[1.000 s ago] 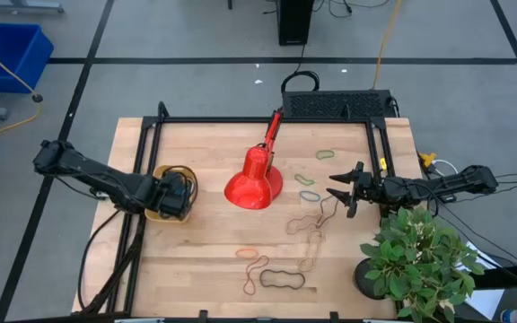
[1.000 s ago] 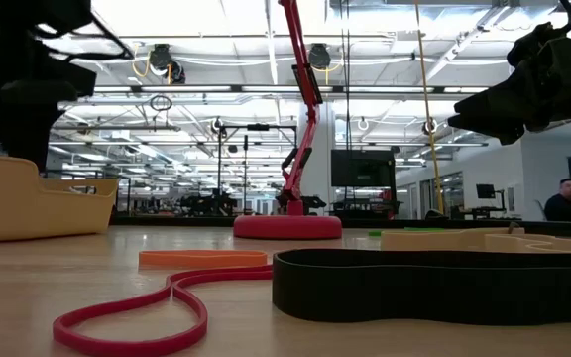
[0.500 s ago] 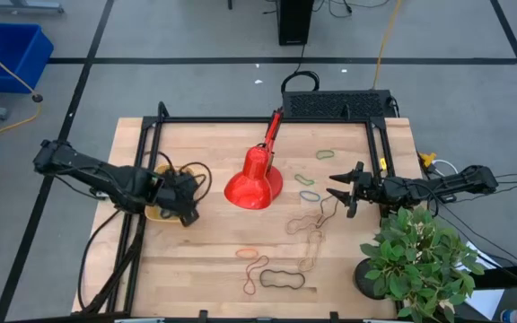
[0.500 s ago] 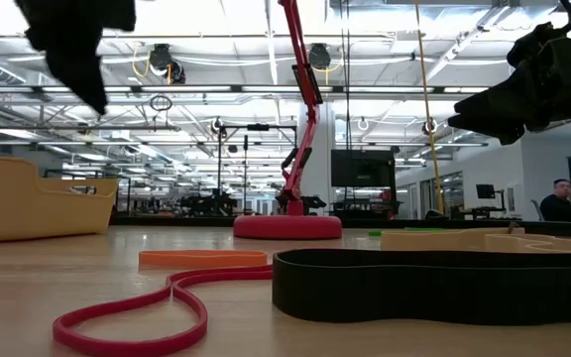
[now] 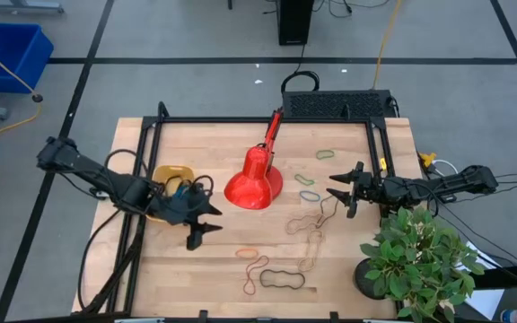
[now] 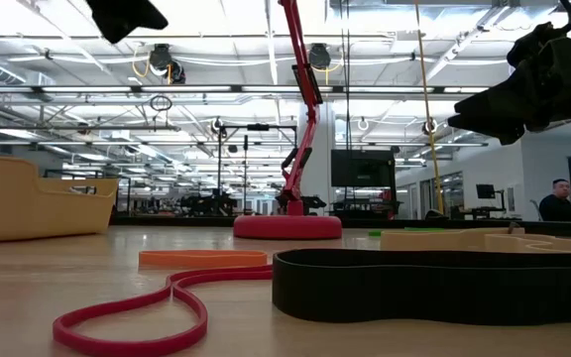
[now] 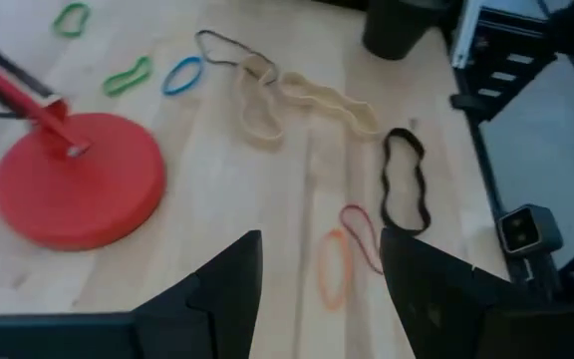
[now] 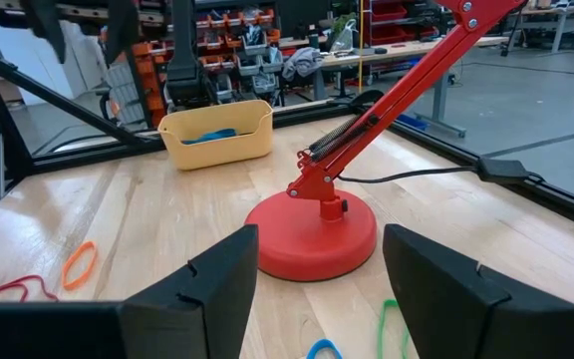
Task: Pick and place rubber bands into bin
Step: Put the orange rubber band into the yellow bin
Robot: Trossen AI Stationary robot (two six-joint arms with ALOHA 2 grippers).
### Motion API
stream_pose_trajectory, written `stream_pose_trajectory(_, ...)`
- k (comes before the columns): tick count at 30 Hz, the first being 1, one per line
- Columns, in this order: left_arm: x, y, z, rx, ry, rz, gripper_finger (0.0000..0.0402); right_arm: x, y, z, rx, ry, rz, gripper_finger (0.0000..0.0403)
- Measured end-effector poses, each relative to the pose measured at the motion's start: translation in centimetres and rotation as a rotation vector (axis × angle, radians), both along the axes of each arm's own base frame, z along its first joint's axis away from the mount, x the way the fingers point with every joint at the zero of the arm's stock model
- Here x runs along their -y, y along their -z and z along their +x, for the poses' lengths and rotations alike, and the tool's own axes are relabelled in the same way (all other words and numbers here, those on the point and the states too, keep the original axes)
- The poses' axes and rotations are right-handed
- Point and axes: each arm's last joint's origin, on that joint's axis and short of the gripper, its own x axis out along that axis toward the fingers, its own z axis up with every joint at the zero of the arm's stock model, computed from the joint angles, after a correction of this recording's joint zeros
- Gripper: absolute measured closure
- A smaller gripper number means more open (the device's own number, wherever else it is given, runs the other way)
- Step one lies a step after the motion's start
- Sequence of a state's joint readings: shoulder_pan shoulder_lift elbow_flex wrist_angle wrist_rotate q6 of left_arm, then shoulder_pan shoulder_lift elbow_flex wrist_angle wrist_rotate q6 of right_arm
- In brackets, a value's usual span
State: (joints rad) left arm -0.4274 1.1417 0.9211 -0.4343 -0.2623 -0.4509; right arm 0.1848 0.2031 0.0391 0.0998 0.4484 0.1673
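- My left gripper (image 5: 203, 222) is released and empty, just beside the yellow bin (image 5: 172, 173).
- My right gripper (image 5: 341, 189) waits, fingers apart, near the rubber bands (image 5: 305, 226) on the table (image 5: 214, 260).

Bin (image 5: 172, 174) left of lamp (image 5: 253, 187), rubber bands (image 5: 281, 279) right of both.

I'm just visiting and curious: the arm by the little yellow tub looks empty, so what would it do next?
Probably move the left gripper, open and empty, on toward the thin orange rubber band lying flat on the wooden table and lower over it. That band is the nearest loose one, and the small yellow-orange plastic bin sits right behind the gripper.
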Motion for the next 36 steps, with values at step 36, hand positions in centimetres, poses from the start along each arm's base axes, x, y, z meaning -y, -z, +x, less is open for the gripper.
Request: stream_pose_trajectory(36,5.9,17.3,8.6,-0.252,-0.087,0.133,0.0190,0.0,0.0,0.0,-0.003,-0.003,0.003,0.0193)
